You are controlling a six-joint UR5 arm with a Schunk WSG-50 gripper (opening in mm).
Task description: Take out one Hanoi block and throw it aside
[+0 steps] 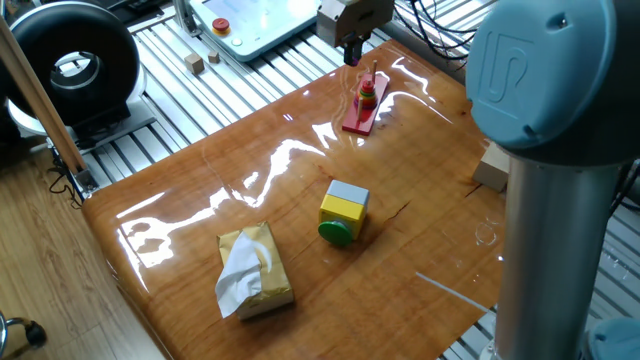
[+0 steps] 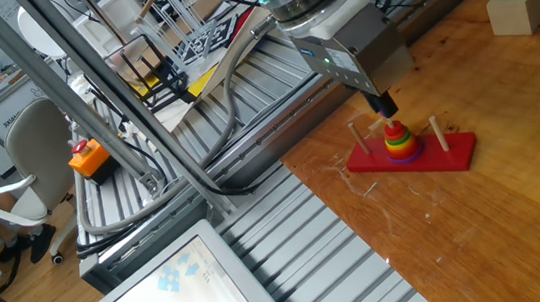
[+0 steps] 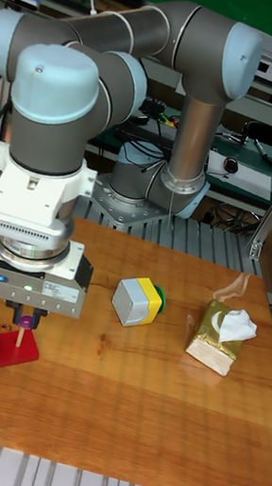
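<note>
The big wooden table [image 1: 250, 170] is holding everything, and the grey robot arm [image 3: 191, 89] is reaching over its far corner. Down there the red peg tower [image 2: 451, 152] is sitting with its stack of rings [image 2: 400, 140] on the middle peg. The gripper [image 2: 383, 109] is hanging just above that tower, pointing straight down. Its two dark fingers are pinching together on the Hanoi block [image 3: 25, 320], so the block is right at the tips, up off the pegs (it only shows in the tall view). It is looking like a tiny purple ring with a pale shiny spot, much smaller than the rings below. The open table is lying off to the side, toward the yellow cube [image 1: 343, 208], so I think the toss should be going that way.
</note>
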